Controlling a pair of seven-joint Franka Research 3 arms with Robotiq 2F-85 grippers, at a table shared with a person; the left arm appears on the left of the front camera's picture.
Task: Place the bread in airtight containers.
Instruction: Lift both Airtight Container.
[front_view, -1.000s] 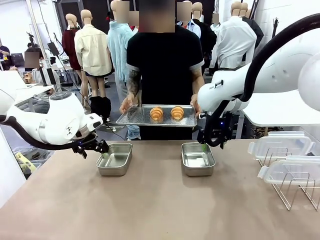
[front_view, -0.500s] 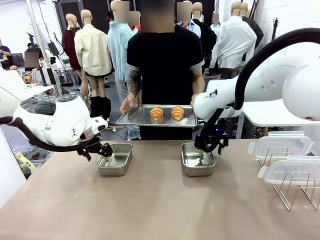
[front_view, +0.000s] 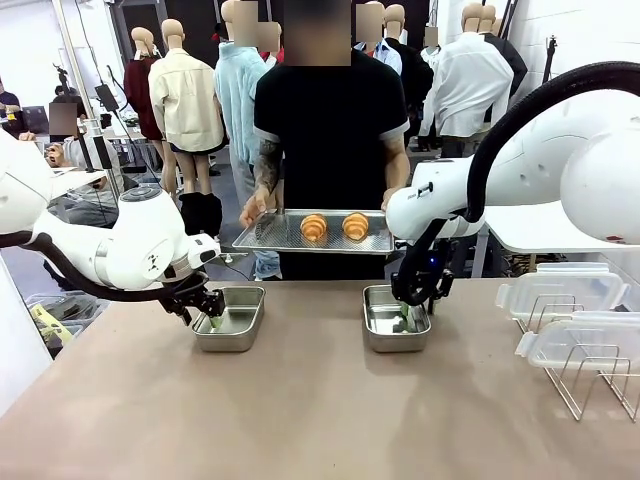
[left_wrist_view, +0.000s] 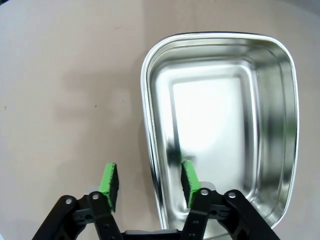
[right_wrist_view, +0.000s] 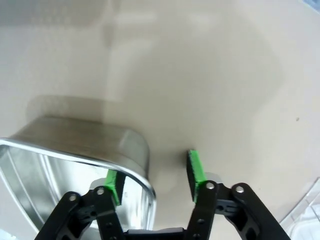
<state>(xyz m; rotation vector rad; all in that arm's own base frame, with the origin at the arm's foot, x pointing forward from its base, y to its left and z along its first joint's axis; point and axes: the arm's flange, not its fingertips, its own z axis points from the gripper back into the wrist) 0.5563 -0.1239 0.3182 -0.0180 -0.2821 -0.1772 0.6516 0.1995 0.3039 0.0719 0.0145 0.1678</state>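
Over left tin (front_view: 228, 342), I see left gripper (left_wrist_view: 148, 172) angled down, jaws part open astride its wall, gripping nothing; right gripper (right_wrist_view: 154, 172) same on right tin (front_view: 397, 343). 2 croissants (front_view: 313, 227) on person's tray (front_view: 275, 236).

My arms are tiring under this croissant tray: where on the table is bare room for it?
Free: the broad bare tabletop on the robot's side of both tins, and the strip between left tin and right tin. Crowded: the right end, with clear lids and a wire rack; the tins' walls, straddled by left claw and right claw.
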